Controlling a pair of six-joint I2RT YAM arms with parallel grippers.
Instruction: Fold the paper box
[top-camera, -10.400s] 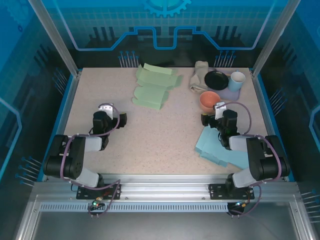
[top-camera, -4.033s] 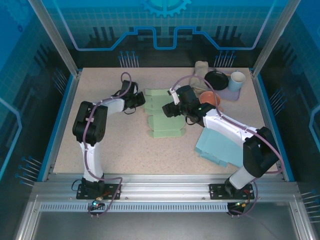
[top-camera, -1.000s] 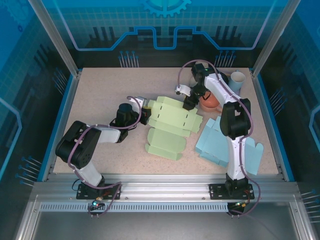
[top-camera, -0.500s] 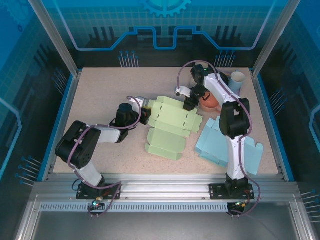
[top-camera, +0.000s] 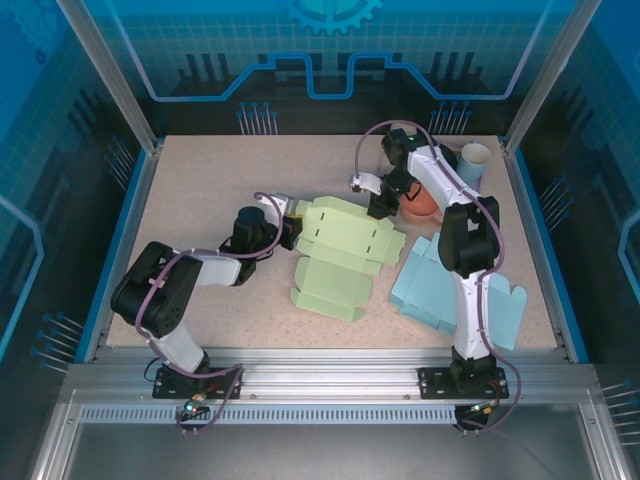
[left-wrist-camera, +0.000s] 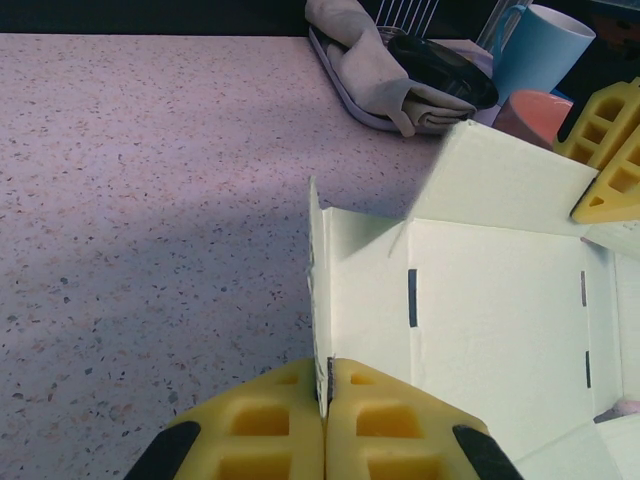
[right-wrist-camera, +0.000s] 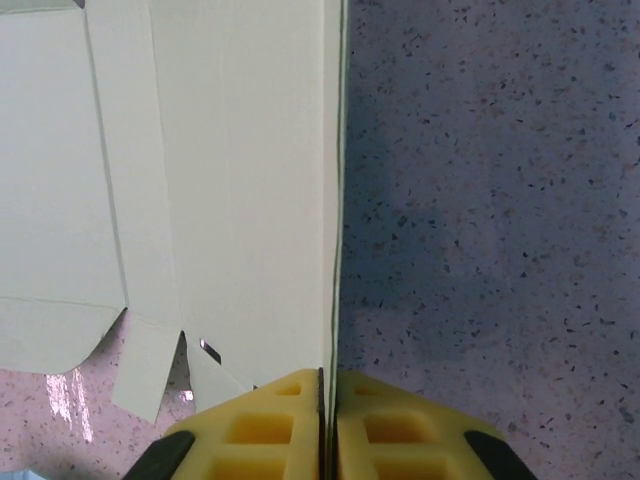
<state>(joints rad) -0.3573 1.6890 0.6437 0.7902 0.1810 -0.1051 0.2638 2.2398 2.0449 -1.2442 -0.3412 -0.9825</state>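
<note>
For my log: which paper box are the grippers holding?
The green paper box, pinched by left gripper and right gripper; the blue box lies untouched.

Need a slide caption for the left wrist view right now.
Left gripper shut on a raised flap of the pale green paper box, speckled table beneath.

Bright, even light; sharp frames.
You get a soft shadow on the table (right-wrist-camera: 500, 150) just beside the paper box (right-wrist-camera: 230, 170), and a small glare patch near its flaps.
</note>
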